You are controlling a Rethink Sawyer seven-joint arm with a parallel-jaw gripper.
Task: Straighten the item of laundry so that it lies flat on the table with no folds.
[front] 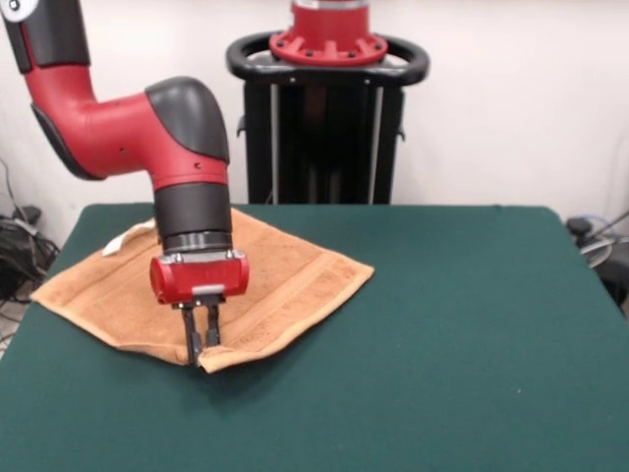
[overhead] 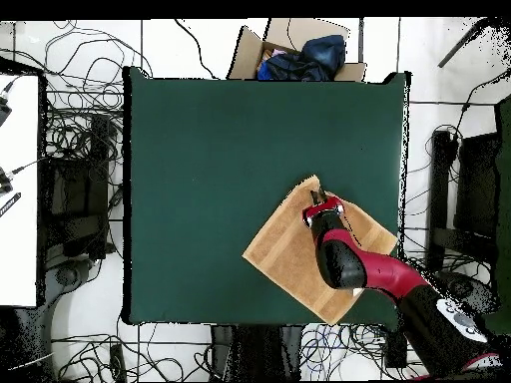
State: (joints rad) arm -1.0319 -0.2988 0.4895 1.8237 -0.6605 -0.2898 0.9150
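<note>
So the light orange-tan terry-cloth towel (front: 265, 280) sits diamond-wise on the dark green felt desk (front: 462, 334), near one side edge. The red and black arm's hand (front: 200, 344) is down at the towel's front corner, its two fingers pinched together on the slightly lifted cloth.

**Two cameras, one table**

The front view looks down at a slant across the green table (front: 472, 344), close enough that the table's near edge and both near corners fall outside the picture. The overhead view hangs high above, looking straight down, and takes in the whole table (overhead: 220, 180) with cable-strewn floor (overhead: 85, 140) and a cardboard box (overhead: 289, 50) around it. It is turned half round against the front view. Both views share the tabletop, the towel (front: 285, 275) (overhead: 284, 249) and the arm (front: 187, 197) (overhead: 374, 269).
</note>
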